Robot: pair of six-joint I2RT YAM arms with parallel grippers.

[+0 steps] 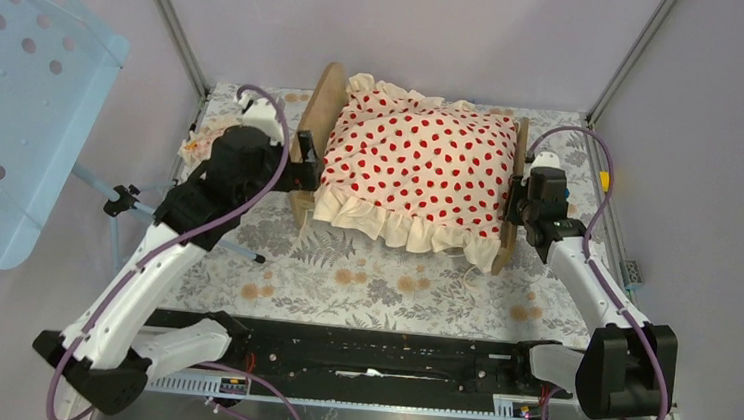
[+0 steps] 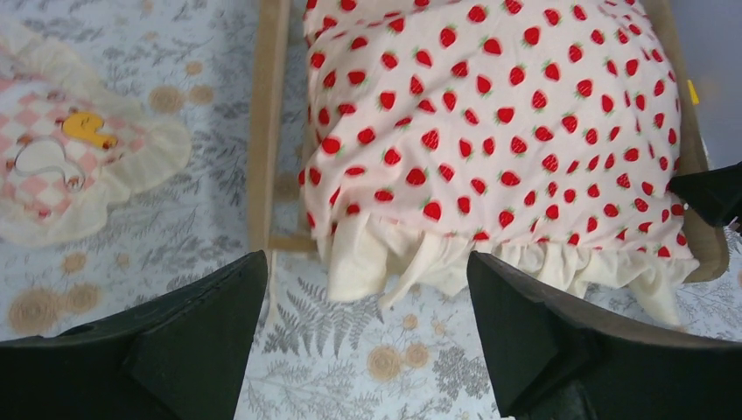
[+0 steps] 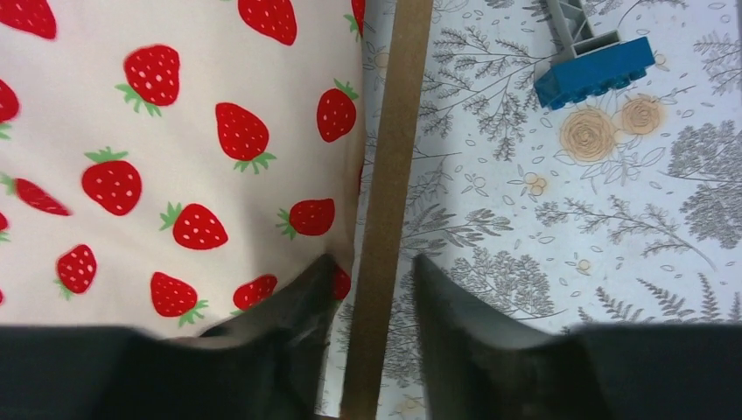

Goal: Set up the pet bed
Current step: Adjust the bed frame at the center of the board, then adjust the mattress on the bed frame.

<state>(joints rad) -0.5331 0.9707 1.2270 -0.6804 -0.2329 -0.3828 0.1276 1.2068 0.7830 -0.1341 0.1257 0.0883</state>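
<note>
My left arm (image 1: 159, 253) climbs from its base at the near left corner of the worktop (image 1: 362, 280) and slants toward the far middle. It bends at the elbow, with the wrist turned in toward the headboard end of the pet bed (image 1: 324, 96). The left gripper (image 1: 303, 172) hangs by the bed's near left corner. In its own wrist view the left gripper (image 2: 366, 262) has its fingers spread wide with nothing between them. They frame the wooden rail of the pet bed (image 2: 267, 131) and the ruffled hem of the strawberry blanket (image 2: 490, 114). I cannot tell whether either finger touches the frame. Left of the headboard, a pink checked pillow (image 2: 70, 166) lies flat on the worktop, apart from the bed.

The bed sits at the far middle of the worktop, headboard to the left and footboard to the right. The strawberry blanket (image 1: 422, 159) is draped over it, with its ruffle spilling over the near side.

My right arm (image 1: 593, 278) rises from the near right corner, folds sharply at the elbow and reaches back and in toward the footboard. The right gripper (image 1: 517, 203) meets it there. Seen from the wrist, the right gripper (image 3: 374, 262) straddles the wooden board of the pet bed (image 3: 394, 131). One finger is on the strawberry blanket (image 3: 175, 131) side and the other is outside, both close to the wood. A blue block (image 3: 595, 70) lies on the worktop beyond the footboard, well apart from it.
</note>
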